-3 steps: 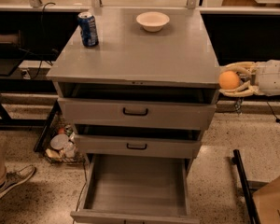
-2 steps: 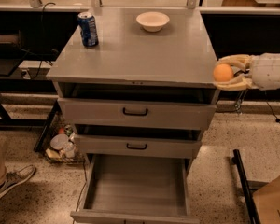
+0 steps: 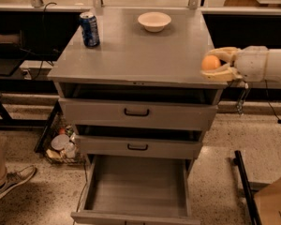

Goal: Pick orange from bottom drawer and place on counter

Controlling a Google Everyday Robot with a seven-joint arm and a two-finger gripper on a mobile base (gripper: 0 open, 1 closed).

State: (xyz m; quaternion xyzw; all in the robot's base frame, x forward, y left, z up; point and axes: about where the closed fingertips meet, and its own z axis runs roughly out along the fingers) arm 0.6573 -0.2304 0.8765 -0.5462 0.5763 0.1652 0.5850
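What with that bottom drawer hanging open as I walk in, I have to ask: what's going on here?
A robot arm reaches in from the right with its claw shut on the orange, right at the front right corner of the counter. The orange is not yet released. The bottom drawer is pulled out, and nothing shows on its floor. A blue can and a cream bowl stand toward the back of the counter.

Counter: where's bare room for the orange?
The flat grey counter is bare across middle and front, from blue soda can at back left to right edge, where the pincer holds the small round orange fruit. Only the back is occupied: can and cream round bowl.
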